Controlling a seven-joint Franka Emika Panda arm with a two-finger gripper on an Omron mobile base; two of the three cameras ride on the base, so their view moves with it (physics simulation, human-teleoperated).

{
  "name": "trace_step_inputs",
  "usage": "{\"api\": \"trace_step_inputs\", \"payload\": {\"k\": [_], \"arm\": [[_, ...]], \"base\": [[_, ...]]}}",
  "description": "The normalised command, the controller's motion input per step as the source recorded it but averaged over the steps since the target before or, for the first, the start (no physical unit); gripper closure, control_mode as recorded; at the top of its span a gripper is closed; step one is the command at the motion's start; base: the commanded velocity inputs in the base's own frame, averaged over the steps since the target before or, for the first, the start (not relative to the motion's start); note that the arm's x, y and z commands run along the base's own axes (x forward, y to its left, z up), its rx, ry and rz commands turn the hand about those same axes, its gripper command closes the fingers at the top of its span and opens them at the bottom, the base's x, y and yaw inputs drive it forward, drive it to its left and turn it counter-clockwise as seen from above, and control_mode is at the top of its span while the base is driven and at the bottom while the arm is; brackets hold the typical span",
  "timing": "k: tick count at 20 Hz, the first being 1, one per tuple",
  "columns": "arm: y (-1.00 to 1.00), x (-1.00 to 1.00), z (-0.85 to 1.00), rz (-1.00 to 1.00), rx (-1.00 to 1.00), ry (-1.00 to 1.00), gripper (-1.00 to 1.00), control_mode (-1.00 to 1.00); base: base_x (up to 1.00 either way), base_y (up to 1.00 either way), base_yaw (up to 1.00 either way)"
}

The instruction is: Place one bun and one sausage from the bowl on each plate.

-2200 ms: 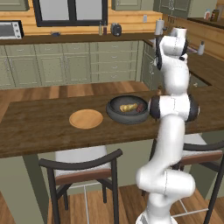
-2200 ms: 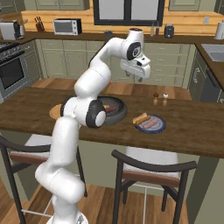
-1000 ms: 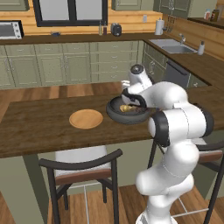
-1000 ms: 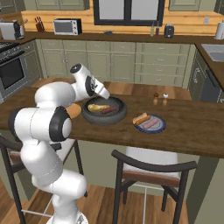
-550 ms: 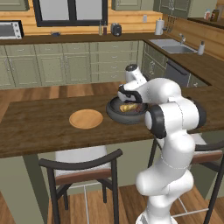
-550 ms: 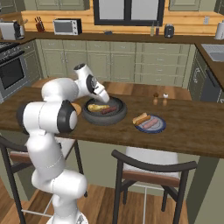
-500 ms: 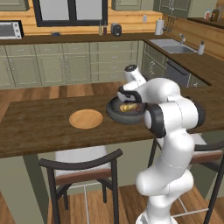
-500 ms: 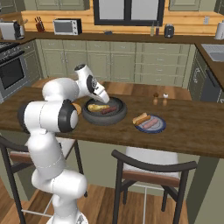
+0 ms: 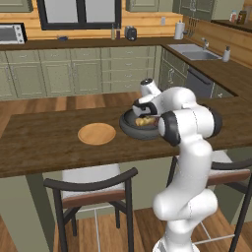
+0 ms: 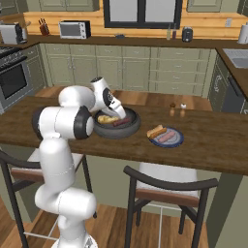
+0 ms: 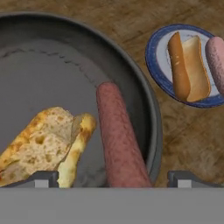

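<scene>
Tool (image 9: 141, 114) low over the dark bowl (image 9: 129, 127), a bun (image 9: 144, 121) inside; tan plate (image 9: 97, 134) just beside on the bench (image 9: 44, 142).

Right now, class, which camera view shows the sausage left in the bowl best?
The hand view: the sausage lies large and unblocked in the bowl beside the bun. The right base view shows it as a small dark sliver; in the left base view I cannot make it out.

Both base views look forward and down from behind the arm, left and right, sharing the long brown wooden worktop (image 9: 49, 142) and round dark grey bowl (image 10: 127, 129). The hand view peers close into that bowl.
</scene>
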Motion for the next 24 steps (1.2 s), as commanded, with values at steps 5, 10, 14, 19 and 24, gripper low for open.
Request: {"api": "trace_step_inputs", "payload": {"k": [5, 10, 14, 19, 24], "arm": [[-0.14, 0.08, -0.22, -0.01, 0.0, 0.06, -1.0, -1.0], [-0.2, -0.17, 0.0, -0.01, 0.03, 0.0, -1.0, -1.0], [-0.05, 0.0, -0.37, 0.0, 0.03, 0.05, -1.0, -1.0], [0.0, 0.0, -0.63, 0.0, 0.04, 0.05, -1.0, -1.0], [-0.03, -0.01, -0.98, 0.02, 0.04, 0.09, -1.0, -1.0]], "base": [[0.0, 0.0, 0.0], [0.0, 0.0, 0.0], [0.0, 0.0, 0.0], [0.0, 0.0, 0.0], [0.0, 0.0, 0.0]]}}
